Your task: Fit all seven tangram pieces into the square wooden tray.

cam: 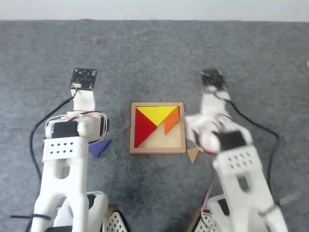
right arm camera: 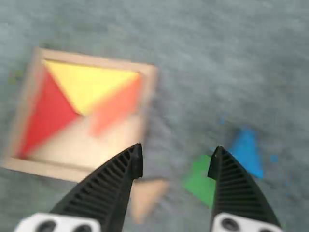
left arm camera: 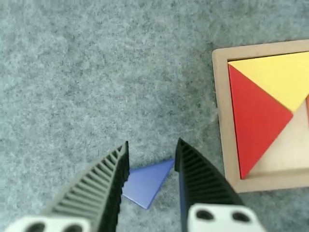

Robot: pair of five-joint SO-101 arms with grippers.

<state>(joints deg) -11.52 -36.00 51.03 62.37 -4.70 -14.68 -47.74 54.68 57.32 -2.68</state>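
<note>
Under the tray [cam: 164, 141], grey carpet [cam: 145, 53] (flecked)

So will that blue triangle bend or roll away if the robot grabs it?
Probably neither. The blue triangle looks flat and stiff, so it should keep its shape. Lying flat on the grey carpet, it likely won't roll, though its thin edges may be hard for the left gripper to pinch.
</note>
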